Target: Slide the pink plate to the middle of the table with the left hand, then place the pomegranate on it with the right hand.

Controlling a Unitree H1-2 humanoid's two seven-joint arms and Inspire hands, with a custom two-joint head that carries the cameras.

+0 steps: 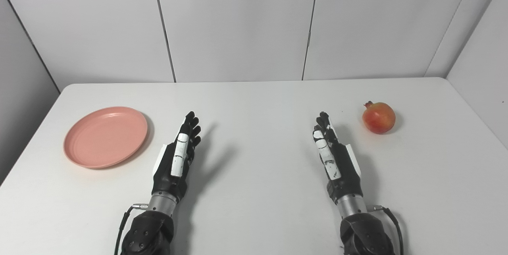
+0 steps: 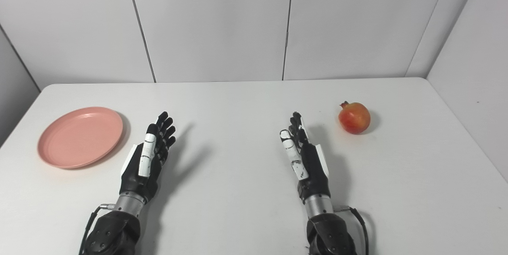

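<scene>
Plate (image 1: 105, 136) sits at tabletop (image 1: 254, 100) left, pomegranate (image 1: 378, 117) far right, both hands empty with fingers extended; left hand (image 1: 177, 159) should press the plate's near rim and slide it flat toward centre, right hand (image 1: 332, 155) waiting

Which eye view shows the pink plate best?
The left eye view: the pink plate lies whole and further inside the picture. The right eye view also shows it whole and empty, only nearer the picture's left edge.
</scene>
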